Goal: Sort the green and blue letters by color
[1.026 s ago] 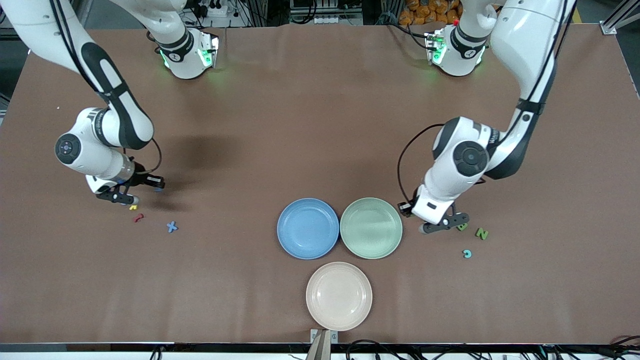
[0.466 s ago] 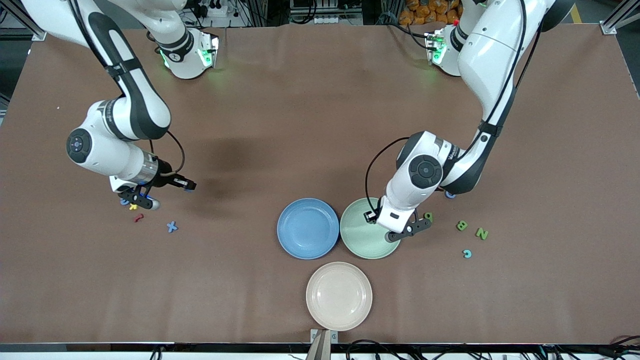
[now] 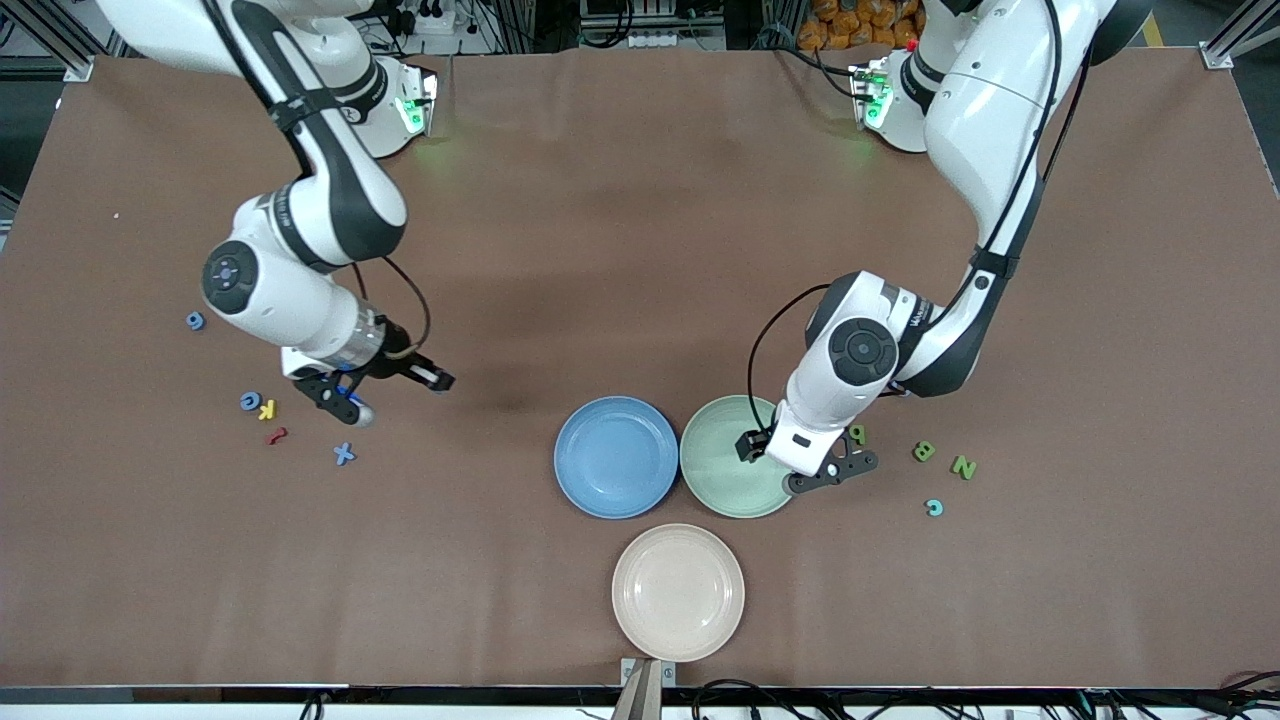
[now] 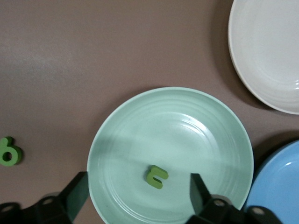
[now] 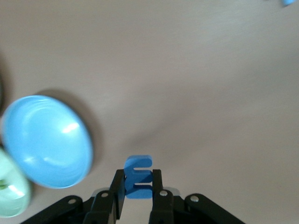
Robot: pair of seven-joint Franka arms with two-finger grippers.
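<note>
My right gripper is shut on a blue letter E and holds it above bare table, between the loose letters and the blue plate; it also shows in the right wrist view. My left gripper is open over the green plate; it also shows in the left wrist view. An olive green letter lies in the green plate between the spread fingers. A blue 9, C and X lie at the right arm's end. A green P, B and N lie at the left arm's end.
A beige plate sits nearer the front camera than the blue and green plates. A yellow K and a red squiggle lie among the blue letters. A teal C lies near the green N.
My right gripper has moved with the blue letter from the loose letters toward the plates, uncovering the blue 9 and C. My left gripper has shifted slightly over the green plate's edge.
</note>
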